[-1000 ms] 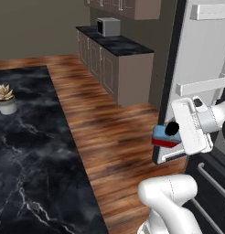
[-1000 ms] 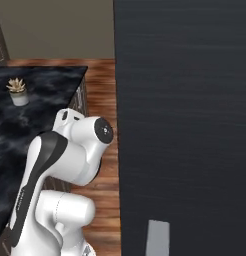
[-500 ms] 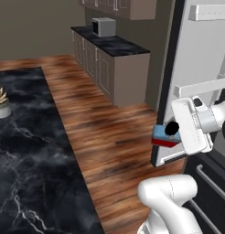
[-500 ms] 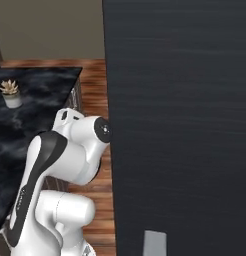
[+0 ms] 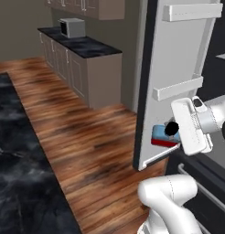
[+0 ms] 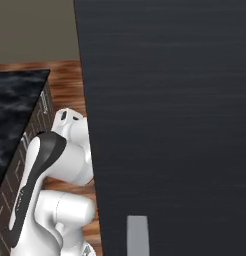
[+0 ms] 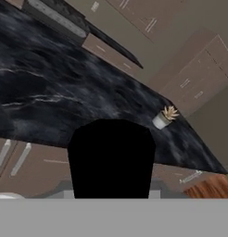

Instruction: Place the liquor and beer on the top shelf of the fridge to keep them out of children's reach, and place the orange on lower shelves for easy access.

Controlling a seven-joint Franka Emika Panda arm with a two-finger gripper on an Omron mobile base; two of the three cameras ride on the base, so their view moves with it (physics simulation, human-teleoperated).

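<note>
My gripper is shut on the liquor, a squat pale-blue bottle with a red band, held sideways at the lower edge of the fridge's open door. The door's inner face carries white bins. In the hand view the liquor's black cap blocks the lower middle, hiding the fingertips. The right base view faces the fridge's charcoal outer face, close up, with my white arm to its left. The beer and the orange are out of view.
A black marble counter runs along the left, and in the hand view a small potted plant stands on it. Far cabinets carry a microwave. Wooden floor lies between. Grey fridge handles sit at lower right.
Both base views have shifted: the counter has slid off to the left and the fridge door looms nearer. The hand and the liquor keep their place in the picture.
</note>
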